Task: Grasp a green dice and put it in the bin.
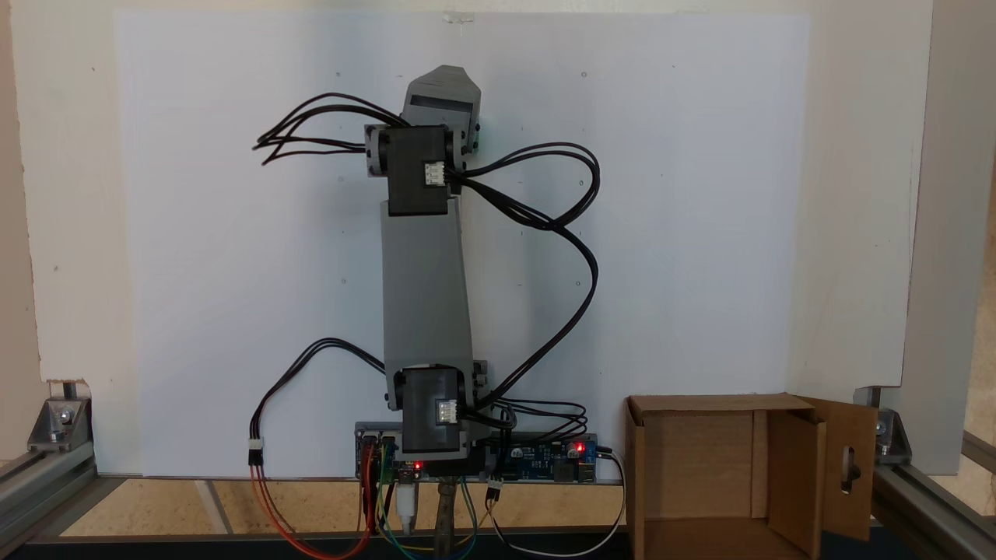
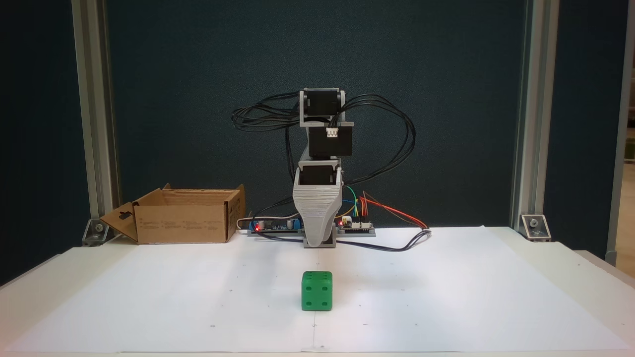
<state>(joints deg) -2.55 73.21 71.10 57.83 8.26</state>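
While the arm is stretched out forward over the table, the claw [image 2: 318, 241] hangs point-down in the front-facing fixed view, a ribbed grey wedge whose tip is a little way above the table, far out from the base. From this side its two jaws lie one behind the other, so I cannot tell whether it is parted or clenched; nothing is seen in it. In the fixed view from above, the claw [image 1: 442, 78] appears as a grey hood at the far end of the arm, and there too the jaws cannot be read.

Behind the claw stand black servo blocks stacked one over another, with loops of black cable [image 2: 258, 116] swinging out to either side. At the foot of the arm a blue circuit board [image 2: 276, 226] lies along the table edge, with small red lights glowing on it, and coloured wires [image 2: 387, 208] (red, orange, green, yellow) fan out to the right in that view.

The green dice [image 2: 316, 290] rests on the white sheet [image 2: 446, 297] covering the table, beneath the claw, a little below its tip. Its front face shows four pips.

The bin [image 2: 181, 223] sits at the back left of the table in the front view, beside the circuit board, its flaps open and one flap with a slot cutout splayed outward. From above, the bin [image 1: 700, 467] is at the lower right, open and with its bare cardboard floor showing.
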